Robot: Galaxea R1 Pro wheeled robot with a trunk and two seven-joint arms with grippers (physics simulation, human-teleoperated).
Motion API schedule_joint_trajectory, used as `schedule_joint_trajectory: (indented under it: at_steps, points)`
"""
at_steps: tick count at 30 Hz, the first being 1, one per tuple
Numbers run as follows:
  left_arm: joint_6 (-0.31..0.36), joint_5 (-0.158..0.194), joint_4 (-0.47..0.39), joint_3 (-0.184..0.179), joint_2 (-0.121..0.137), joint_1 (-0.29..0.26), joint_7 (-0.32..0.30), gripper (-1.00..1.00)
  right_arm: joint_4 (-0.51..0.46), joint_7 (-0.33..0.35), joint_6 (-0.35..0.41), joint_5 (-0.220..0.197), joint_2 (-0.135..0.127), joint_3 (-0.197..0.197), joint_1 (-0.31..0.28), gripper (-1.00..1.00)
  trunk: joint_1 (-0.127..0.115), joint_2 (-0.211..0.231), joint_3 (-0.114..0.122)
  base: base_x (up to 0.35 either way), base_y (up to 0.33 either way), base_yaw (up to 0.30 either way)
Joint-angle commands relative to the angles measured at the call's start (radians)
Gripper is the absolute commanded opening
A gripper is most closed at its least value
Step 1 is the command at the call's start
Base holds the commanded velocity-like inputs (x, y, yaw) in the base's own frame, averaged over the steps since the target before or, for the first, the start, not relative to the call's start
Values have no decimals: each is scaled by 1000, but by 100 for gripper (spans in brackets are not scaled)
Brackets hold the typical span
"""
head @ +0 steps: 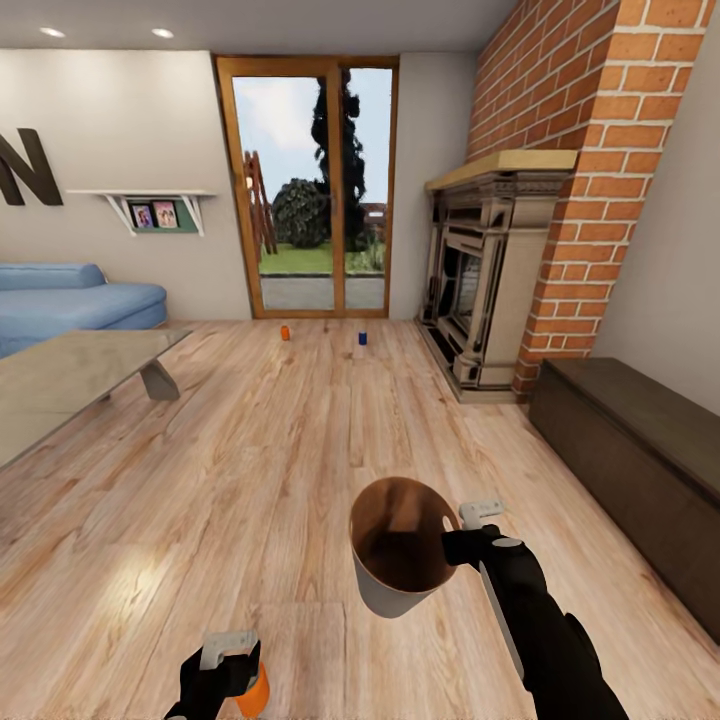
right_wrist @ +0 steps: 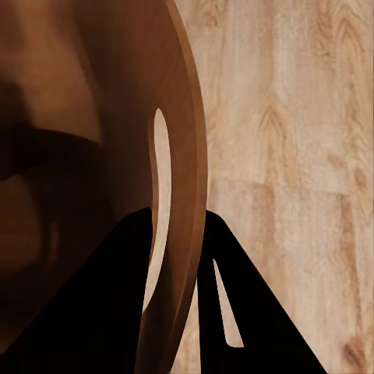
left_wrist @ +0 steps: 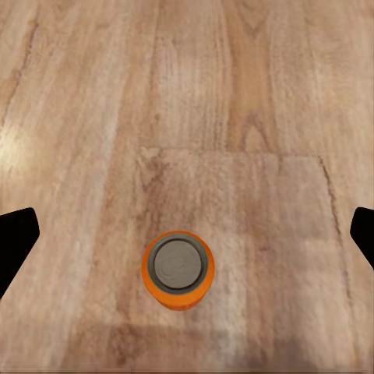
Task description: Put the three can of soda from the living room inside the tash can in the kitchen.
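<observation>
The left gripper [head: 232,668] is seen at the bottom left of the head view, held over an orange can [head: 254,692] that stands upright on the wood plank floor [head: 300,440]; in the left wrist view its dark fingertips [left_wrist: 15,245] are spread wide at the left and right edges of the frame, with the can's silver top [left_wrist: 178,265] between them and nothing pinched. The right gripper [head: 452,540] is pressed together on the rim of the trash can [head: 400,550], lower centre of the head view, one finger inside the brown wall and one outside, as the right wrist view shows at the rim [right_wrist: 183,218]; the bin is held in the air with its mouth tipped toward the camera. The step in hand is judged to be the pick-up of the near can. It is best done by lowering the spread fingers straight down until the can's body lies between the pads, the can being centred first, since it sits slightly low of the midline in the wrist view. The close should be made on the body, below the top. The bin should be kept steady and near, mouth upward. Two further cans, one orange [head: 285,332] and one dark blue [head: 362,339], are left standing far off in the upper centre, before the glass doors [head: 310,180].
</observation>
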Motion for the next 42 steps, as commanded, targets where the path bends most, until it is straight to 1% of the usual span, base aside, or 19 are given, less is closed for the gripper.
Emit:
schedule_joint_trajectory:
  at_steps: [1,42]
  points:
    - [0,0,0,0,0,0,0,100,-1,3,0,-11,0,0,0,-100,0,0,-1,0,0,0]
    - [0,1,0,1,0,0,0,100,-1,3,0,-11,0,0,0,-100,0,0,-67,0,0,0]
